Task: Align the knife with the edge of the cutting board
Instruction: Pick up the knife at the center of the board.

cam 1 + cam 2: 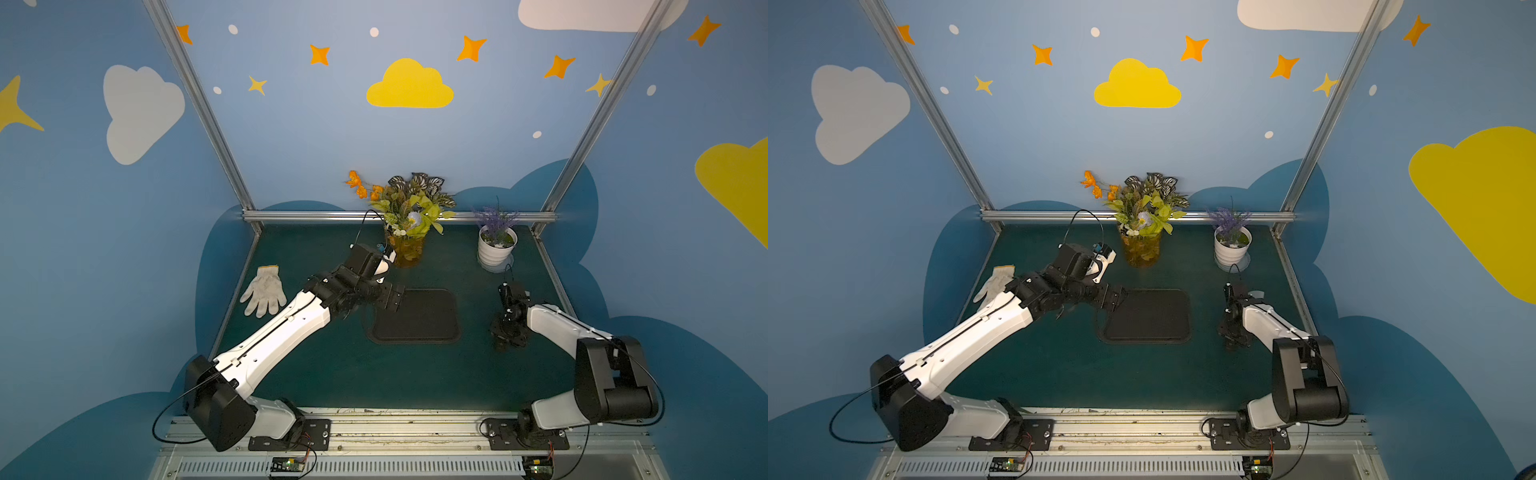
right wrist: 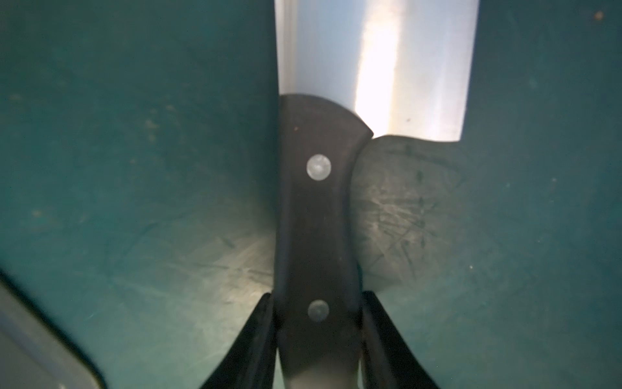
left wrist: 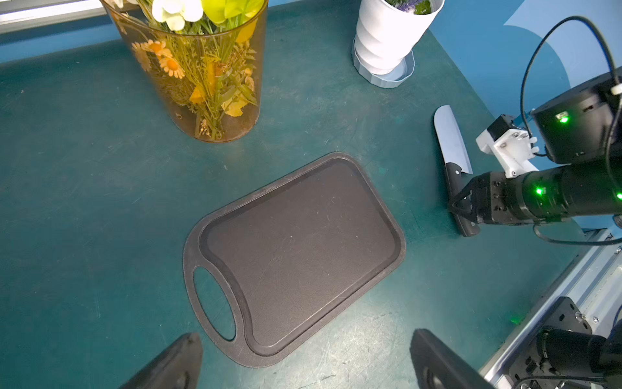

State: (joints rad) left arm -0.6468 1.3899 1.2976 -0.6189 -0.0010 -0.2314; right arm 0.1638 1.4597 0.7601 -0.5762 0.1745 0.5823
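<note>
Clamping knife [image 2: 316, 208] handle's rear end — right hand [image 2: 318, 313].

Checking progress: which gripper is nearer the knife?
Right. The right gripper is shut on the knife; the left gripper hangs open by the slotted end of the cutting board, which lies between them.

No legible text, label, brand, number or sign on anything in view.

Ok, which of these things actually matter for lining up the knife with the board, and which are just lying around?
For the job: knife, gripped at its handle by the right gripper; cutting board.
Lying about: white glove; vase of flowers; white plant pot.
</note>
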